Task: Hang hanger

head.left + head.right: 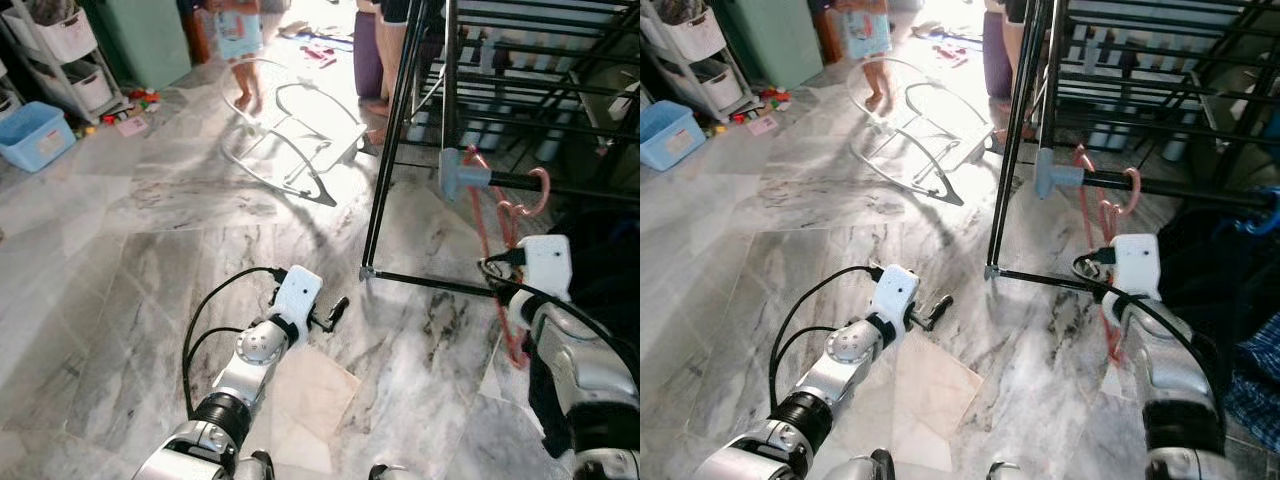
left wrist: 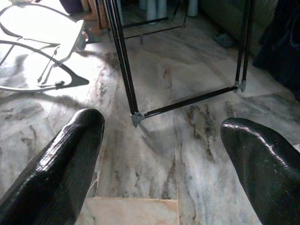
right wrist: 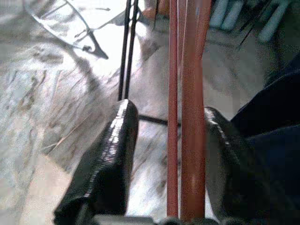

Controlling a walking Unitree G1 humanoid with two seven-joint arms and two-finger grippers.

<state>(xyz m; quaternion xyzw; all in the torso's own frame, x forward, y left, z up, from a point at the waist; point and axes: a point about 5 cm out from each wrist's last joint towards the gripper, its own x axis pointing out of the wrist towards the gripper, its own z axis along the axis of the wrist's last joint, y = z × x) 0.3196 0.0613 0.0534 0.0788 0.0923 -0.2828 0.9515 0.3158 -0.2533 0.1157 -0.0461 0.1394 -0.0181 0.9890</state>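
Hanging the hanger point(image 1: 505, 215) well was judged to depend on its curved hook being lifted just above the black rail point(image 1: 560, 187) of the drying rack point(image 1: 395, 140) and lowered squarely over it, with the thin stems kept from twisting. The pinkish-red hanger was between the fingers of the right gripper point(image 3: 168, 154), open around the slim, smooth stems, the hook near the rail beside a grey plastic joint point(image 1: 460, 172). The rack was made of thin dark metal tubes, standing on a glossy veined marble floor point(image 1: 150, 250). The left gripper point(image 2: 161, 154) was held released and empty, low over the floor.
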